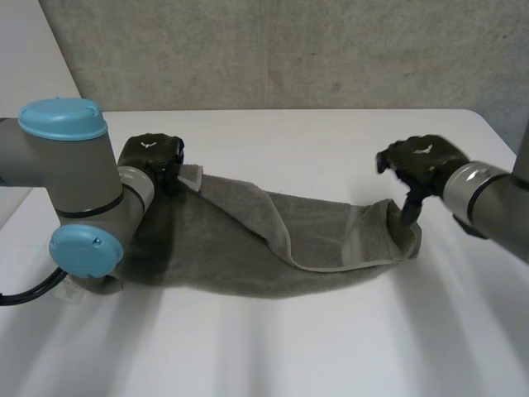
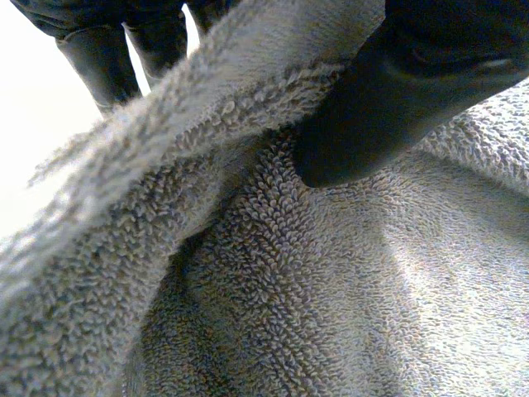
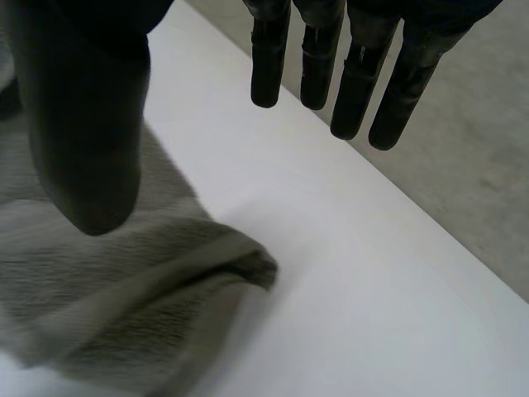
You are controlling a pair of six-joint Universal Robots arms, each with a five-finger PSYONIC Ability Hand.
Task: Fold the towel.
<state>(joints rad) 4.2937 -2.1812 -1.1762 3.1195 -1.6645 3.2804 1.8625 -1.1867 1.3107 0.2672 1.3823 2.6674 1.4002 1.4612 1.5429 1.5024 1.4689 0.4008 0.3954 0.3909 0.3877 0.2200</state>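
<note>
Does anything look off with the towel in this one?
The towel lies crumpled and skewed, its folded-over flap running diagonally. The left hand pinches one corner; the right hand is open at the other end.

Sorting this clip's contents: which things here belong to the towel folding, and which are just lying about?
Part of the job: grey towel; left hand, pinching its left corner; right hand, open at its right end.
Merely there: white table; grey wall behind.

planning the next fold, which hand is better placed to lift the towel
Left, probably. The left hand pinches a corner of the towel between thumb and fingers; the right hand is open, its thumb merely over the other end.
</note>
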